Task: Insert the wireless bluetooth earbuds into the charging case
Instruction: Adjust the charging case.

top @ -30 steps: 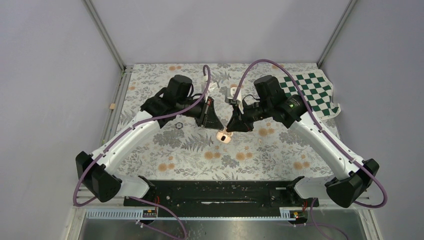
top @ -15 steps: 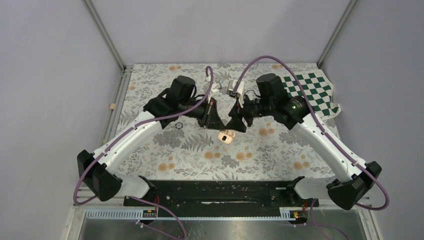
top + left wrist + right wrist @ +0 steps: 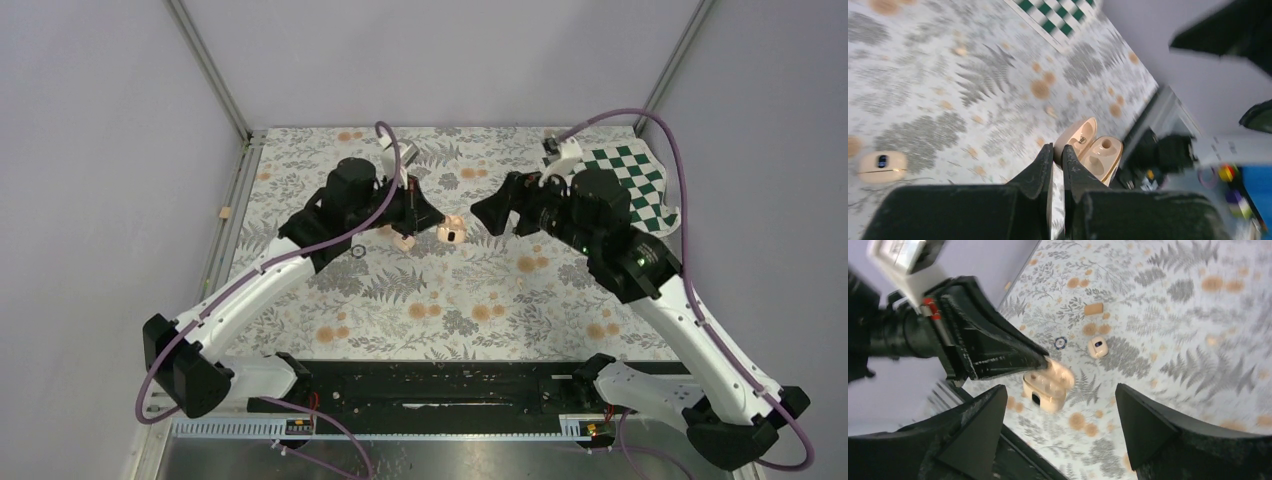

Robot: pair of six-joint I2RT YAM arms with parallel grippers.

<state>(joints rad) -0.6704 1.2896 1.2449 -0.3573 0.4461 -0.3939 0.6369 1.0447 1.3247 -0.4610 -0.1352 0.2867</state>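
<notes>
The charging case (image 3: 452, 232) hangs open above the table, and my left gripper (image 3: 428, 217) is shut on the edge of its lid. The left wrist view shows the lid (image 3: 1079, 136) and the hollowed base (image 3: 1103, 156) just past my fingertips (image 3: 1047, 159). A second, closed charging case lies on the cloth below the left gripper; this case (image 3: 1097, 346) has a dark spot on it and also shows as a pale case (image 3: 882, 166) at lower left. My right gripper (image 3: 490, 213) stands wide open, to the right of the case (image 3: 1047, 385) and apart from it.
A small black ring (image 3: 357, 250) lies left of the closed case. A tan block (image 3: 1093, 308) sits farther off on the floral cloth. A green checkered cloth (image 3: 620, 180) covers the back right corner. Metal frame rails (image 3: 232, 200) run along the table's edges.
The right gripper opened, let go of the case and drew back to the right. The left gripper carried the case toward the back.
</notes>
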